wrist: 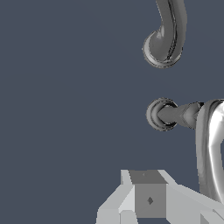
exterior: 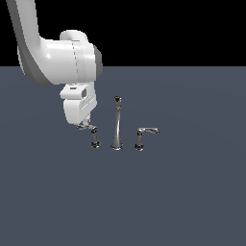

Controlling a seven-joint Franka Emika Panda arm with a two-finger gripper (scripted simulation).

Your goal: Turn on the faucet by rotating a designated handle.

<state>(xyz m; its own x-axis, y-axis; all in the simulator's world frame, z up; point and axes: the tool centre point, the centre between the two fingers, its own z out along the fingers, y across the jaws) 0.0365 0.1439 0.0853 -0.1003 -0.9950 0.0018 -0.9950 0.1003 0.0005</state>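
Three chrome pieces stand on the surface (exterior: pixel 182 202) — spout (exterior: pixel 116 126) central, handle (exterior: pixel 94 136) at the exterior view's left. The jaws (exterior: pixel 86 126) touch its lever — grip state unclear.

A flat dark blue-grey floor (exterior: pixel 182 202) under a black backdrop (exterior: pixel 168 29).

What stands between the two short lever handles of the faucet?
The tall spout stands between the handle under the gripper and the twin handle; the exterior view shows it.
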